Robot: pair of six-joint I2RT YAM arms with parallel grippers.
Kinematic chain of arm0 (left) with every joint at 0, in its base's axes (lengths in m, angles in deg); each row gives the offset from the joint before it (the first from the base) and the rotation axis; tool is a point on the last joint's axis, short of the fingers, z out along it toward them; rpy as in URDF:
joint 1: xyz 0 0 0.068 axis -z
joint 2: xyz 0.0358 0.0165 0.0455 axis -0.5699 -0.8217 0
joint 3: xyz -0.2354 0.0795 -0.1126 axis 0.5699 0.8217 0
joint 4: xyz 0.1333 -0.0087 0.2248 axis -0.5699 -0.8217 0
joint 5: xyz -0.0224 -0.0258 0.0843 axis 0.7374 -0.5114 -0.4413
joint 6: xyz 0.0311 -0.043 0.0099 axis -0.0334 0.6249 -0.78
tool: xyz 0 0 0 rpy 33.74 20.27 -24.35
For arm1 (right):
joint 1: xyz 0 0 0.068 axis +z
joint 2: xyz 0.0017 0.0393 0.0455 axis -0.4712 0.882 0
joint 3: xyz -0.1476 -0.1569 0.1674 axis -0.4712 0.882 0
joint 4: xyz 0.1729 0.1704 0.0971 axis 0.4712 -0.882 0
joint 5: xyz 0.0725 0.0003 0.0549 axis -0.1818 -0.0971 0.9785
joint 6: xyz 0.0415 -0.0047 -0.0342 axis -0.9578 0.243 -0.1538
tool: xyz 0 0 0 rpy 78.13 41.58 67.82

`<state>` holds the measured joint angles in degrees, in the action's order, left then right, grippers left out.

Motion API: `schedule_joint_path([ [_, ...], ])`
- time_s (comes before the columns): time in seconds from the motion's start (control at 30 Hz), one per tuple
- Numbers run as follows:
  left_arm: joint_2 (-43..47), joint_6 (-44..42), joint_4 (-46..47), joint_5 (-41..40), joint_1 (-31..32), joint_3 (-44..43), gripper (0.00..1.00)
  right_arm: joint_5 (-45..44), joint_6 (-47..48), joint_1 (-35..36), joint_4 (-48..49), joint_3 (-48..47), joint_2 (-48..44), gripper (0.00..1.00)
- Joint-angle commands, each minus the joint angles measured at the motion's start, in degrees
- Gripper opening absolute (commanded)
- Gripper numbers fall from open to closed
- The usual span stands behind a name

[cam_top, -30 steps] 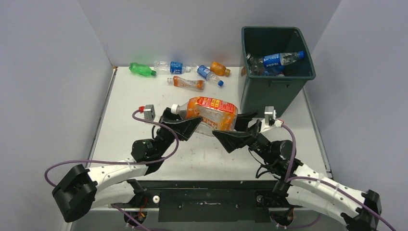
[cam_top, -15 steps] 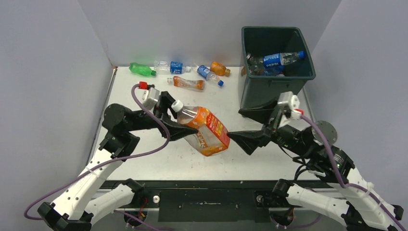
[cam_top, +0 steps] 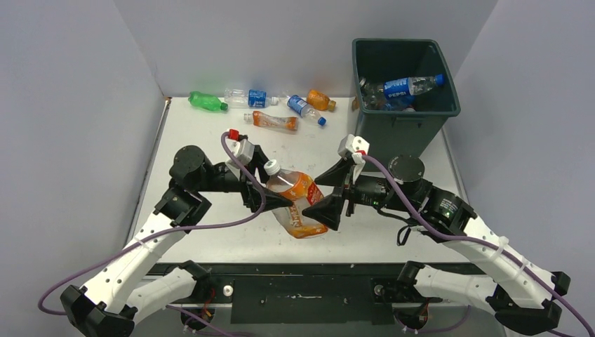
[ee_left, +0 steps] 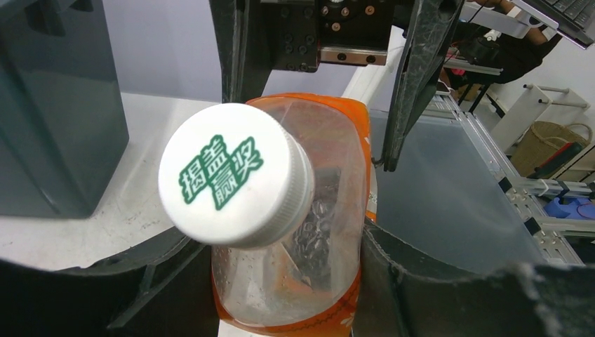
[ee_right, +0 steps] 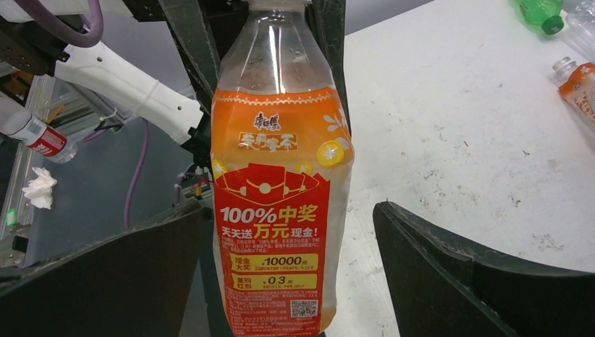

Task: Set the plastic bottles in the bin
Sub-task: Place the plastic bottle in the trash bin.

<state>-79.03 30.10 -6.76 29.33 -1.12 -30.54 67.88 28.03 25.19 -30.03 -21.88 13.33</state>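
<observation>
A large clear bottle (cam_top: 298, 203) with an orange-and-red label and a white cap hangs tilted above the table's middle. My left gripper (cam_top: 277, 200) is shut on its upper body just below the cap (ee_left: 235, 182), with a finger pressed on each side (ee_left: 288, 281). My right gripper (cam_top: 324, 193) is open, its fingers straddling the bottle's lower labelled part (ee_right: 277, 210) with a gap on each side (ee_right: 291, 281). The dark green bin (cam_top: 403, 126) stands at the far right with several bottles (cam_top: 407, 86) inside.
Several small bottles lie along the back edge: a green one (cam_top: 205, 102), a clear one with a blue label (cam_top: 249, 97), an orange one (cam_top: 273, 121), a blue one (cam_top: 305, 109) and a small orange one (cam_top: 321, 100). Grey walls enclose the table.
My left gripper has carried the big bottle a little toward the table's front edge and lower. My right gripper has turned almost in place and now straddles the bottle's lower end, open.
</observation>
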Motion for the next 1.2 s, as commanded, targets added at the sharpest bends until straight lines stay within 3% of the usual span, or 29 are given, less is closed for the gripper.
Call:
schedule_joint_path([
  [0.0,1.8,-0.2,6.5,2.0,0.9,-0.7,0.17,1.2,-1.8,-0.3,2.9,1.2,1.8,0.92],
  [0.13,2.1,0.3,8.2,0.8,1.3,-0.4,0.17,2.2,-2.4,-0.4,2.8,1.9,4.7,0.98],
  [0.23,2.2,0.9,8.8,0.8,1.4,-0.1,0.19,2.4,-2.7,-0.3,3.1,2.2,5.7,0.81],
  [0.3,2.7,0.9,9.2,0.9,1.4,0.5,0.25,2.6,-2.7,-0.3,3.6,2.4,5.4,0.71],
  [0.43,4.6,-0.1,10.5,-0.8,1.4,2.6,0.65,2.3,-2.3,-0.4,4.1,1.9,4.7,0.54],
  [0.57,6.9,-0.7,12.7,-3.2,1.4,5.1,0.98,1.0,-2.1,-0.4,4.2,1.4,3.9,0.49],
  [0.77,10.8,-3.3,12.1,-11.4,1.4,7.8,0.96,-7.9,-1.4,-0.4,9.6,3.9,-2.2,0.43],
  [1.03,21.1,-11.0,15.8,-34.4,1.3,15.9,0.96,-27.5,1.0,-0.5,33.8,19.8,-20.9,0.43],
  [1.17,20.8,-10.1,16.5,-37.3,1.4,18.5,0.96,-29.6,2.3,-0.4,37.9,22.8,-21.8,0.42],
])
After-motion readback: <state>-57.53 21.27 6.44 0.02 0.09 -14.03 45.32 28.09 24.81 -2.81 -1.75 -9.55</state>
